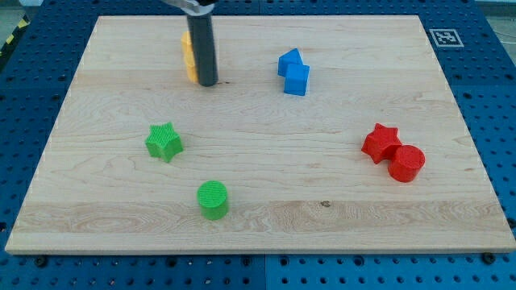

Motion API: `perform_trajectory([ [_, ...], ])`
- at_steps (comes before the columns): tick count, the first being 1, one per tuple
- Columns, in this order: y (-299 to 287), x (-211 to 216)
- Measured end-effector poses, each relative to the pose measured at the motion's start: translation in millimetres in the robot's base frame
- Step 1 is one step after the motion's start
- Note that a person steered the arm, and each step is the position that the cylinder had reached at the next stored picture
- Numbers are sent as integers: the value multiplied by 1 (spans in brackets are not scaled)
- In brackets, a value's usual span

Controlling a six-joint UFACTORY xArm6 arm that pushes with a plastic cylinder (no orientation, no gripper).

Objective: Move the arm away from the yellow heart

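My rod comes down from the view's top, and my tip (208,82) rests on the board at the upper left of centre. A yellow block (189,57) stands right behind and to the left of the rod. The rod hides most of it, so its heart shape cannot be made out. The tip looks to be touching it or nearly so on its right side.
A blue block (293,72) lies to the right of the tip. A green star (164,142) and a green cylinder (214,199) lie below the tip. A red star (380,142) and a red cylinder (406,163) touch at the right. The wooden board (451,234) sits on a blue pegboard.
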State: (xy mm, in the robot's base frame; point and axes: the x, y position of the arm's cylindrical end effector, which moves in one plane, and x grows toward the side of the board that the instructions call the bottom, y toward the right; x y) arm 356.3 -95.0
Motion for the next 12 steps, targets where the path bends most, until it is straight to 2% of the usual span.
perform_trajectory([
  [2,-21,-29],
  [4,-21,-30],
  [6,-20,-11],
  [9,22,46],
  [12,32,65],
])
